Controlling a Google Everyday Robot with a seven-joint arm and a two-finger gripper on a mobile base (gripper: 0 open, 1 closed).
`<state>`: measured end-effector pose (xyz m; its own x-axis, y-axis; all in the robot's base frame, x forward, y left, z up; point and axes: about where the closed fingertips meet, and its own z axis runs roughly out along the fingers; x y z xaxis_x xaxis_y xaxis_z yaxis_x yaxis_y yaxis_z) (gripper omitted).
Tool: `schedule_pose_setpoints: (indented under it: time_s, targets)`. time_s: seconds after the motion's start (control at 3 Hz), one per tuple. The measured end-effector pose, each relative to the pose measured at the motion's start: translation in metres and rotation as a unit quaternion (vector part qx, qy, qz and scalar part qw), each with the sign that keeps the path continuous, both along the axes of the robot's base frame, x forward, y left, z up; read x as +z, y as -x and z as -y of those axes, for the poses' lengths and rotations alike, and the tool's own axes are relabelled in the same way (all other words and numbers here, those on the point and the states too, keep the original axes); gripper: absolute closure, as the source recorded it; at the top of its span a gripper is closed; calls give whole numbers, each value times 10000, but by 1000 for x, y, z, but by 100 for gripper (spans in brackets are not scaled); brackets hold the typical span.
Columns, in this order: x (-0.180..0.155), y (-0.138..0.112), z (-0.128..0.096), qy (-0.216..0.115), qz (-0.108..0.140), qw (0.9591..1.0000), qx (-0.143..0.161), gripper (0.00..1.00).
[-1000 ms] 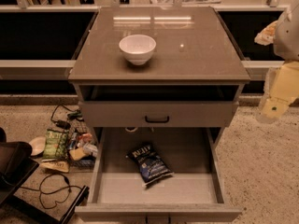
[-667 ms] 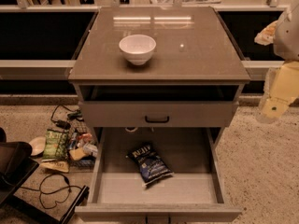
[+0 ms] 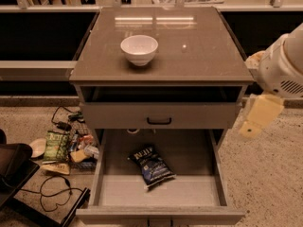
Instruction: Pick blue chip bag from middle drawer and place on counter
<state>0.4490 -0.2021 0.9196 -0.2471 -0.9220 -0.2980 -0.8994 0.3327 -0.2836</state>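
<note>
The blue chip bag point(image 3: 151, 167), dark navy with white lettering at its far end, lies flat on the floor of the pulled-out middle drawer point(image 3: 189, 189), a little left of centre. The counter point(image 3: 199, 46) is the glossy brown-grey top of the cabinet. My gripper point(image 3: 258, 117) hangs at the right edge of the view, beside the cabinet's right side. It is level with the upper drawer, up and to the right of the bag, and well apart from it. It holds nothing that I can see.
A white bowl point(image 3: 139, 49) stands on the counter, left of centre. The shallower drawer with the black handle point(image 3: 159, 115) is closed above the open one. A green bag point(image 3: 57, 144), litter and cables point(image 3: 52, 193) lie on the floor at the left.
</note>
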Motion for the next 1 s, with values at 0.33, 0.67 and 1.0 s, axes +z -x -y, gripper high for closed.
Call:
schedule_pose_setpoints:
  time_s: [0.33,0.67,1.0]
  targets:
    - [-50,-5,-9,-288,104,9994,-143,0]
    - [-100,-13,-14,-565,239,9975,-342,0]
    - [-143,-24,-15,-784,446,9942,-584,0]
